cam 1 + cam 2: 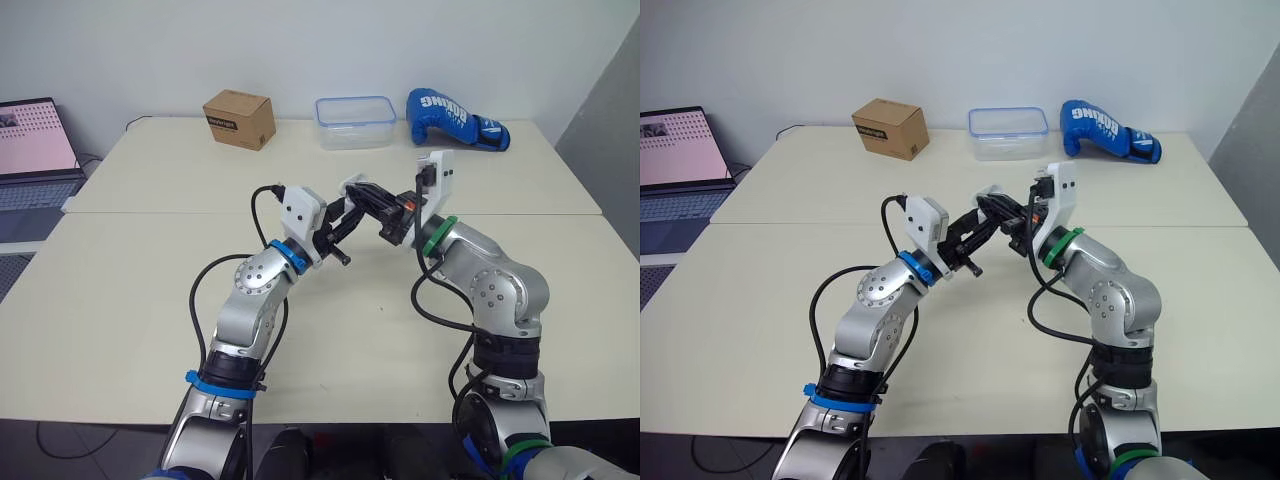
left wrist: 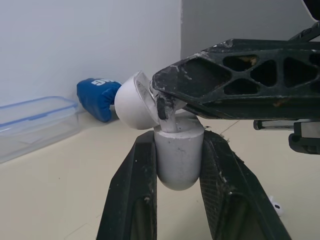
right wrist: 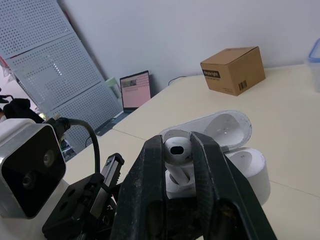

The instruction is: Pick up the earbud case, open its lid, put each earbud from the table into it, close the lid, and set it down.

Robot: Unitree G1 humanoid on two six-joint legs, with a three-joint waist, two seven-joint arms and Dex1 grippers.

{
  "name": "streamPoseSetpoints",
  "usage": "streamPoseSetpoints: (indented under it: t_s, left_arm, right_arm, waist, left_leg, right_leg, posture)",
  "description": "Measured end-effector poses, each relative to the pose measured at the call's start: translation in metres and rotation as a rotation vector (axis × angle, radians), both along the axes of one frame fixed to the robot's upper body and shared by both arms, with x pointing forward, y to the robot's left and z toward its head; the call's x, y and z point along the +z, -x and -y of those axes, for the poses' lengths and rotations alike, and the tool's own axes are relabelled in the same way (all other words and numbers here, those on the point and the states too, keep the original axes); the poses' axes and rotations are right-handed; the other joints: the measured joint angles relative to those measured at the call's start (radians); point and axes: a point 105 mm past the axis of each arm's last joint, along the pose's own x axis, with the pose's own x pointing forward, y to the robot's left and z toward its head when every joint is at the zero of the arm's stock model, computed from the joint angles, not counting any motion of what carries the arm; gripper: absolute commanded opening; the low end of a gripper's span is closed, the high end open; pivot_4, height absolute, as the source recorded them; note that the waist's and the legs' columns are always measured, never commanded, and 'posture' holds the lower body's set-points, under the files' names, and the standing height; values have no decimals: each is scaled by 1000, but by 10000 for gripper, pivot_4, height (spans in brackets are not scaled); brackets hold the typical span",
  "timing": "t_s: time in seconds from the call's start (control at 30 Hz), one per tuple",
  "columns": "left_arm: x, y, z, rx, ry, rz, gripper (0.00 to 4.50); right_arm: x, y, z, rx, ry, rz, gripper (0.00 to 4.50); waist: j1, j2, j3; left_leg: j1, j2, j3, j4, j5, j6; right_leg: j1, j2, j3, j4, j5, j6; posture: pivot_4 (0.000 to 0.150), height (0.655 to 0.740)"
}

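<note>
Clasping the rounded white case [image 2: 177,162], left gripper [image 2: 177,145] meets right gripper [image 3: 178,144] pinching glossy earbud [image 3: 177,153].

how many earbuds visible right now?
2. One earbud is pinched in the right pincer, at the open earbud case that the left pincer holds. A second earbud, apparently, lies on the table. The case interior is partly hidden.

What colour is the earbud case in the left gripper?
White. The earbud case shows best in the right wrist view.

"BOXING" on blue boxing glove [image 1: 455,118], cardboard box [image 1: 239,118] label illegible
</note>
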Motion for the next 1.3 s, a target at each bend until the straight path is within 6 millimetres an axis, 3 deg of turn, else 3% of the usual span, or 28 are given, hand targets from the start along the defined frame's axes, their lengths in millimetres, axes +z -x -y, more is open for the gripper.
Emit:
streamPoseSetpoints:
  t_s: [0.1,0.5,0.6,0.8,1.0,1.3]
  left_arm:
    - [-1,0,2,-6,-1,-4,7568]
    - [-2,2,4,-21,-4,-27,7568]
    - [9,7,10,-47,9,12,7568]
    - [8,8,13,-66,5,10,7568]
    - [8,8,12,-66,-1,10,7568]
    - [2,-9,-35,82,-1,-22,7568]
  right_arm:
    - [-2,1,-1,2,-5,-4,3557]
    - [-4,-4,9,-59,-64,-41,44833]
    - [-12,-6,14,-72,-57,-69,44833]
    - [-10,-6,18,-79,-54,-65,44833]
    - [2,-6,24,-74,-112,-54,44833]
    - [45,0,44,-35,-148,40,44833]
  waist:
    - [0,0,0]
    - [0,0,0]
    - [0,0,0]
    - [0,0,0]
    - [0,0,0]
    - [0,0,0]
  left_leg:
    - [0,0,0,0,0,0]
    - [0,0,0,0,0,0]
    - [0,0,0,0,0,0]
    - [0,1,0,0,0,0]
    - [0,1,0,0,0,0]
    - [-1,1,0,0,0,0]
  right_leg:
    - [0,0,0,0,0,0]
    - [0,0,0,0,0,0]
    - [0,1,1,-1,0,0]
    - [0,1,1,-1,0,0]
    - [0,1,1,-1,0,0]
    - [0,1,0,-1,0,0]
  posture:
    - [1500,7400]
    - [1500,7400]
    - [1500,7400]
    - [1500,7400]
    - [1500,7400]
    - [1500,7400]
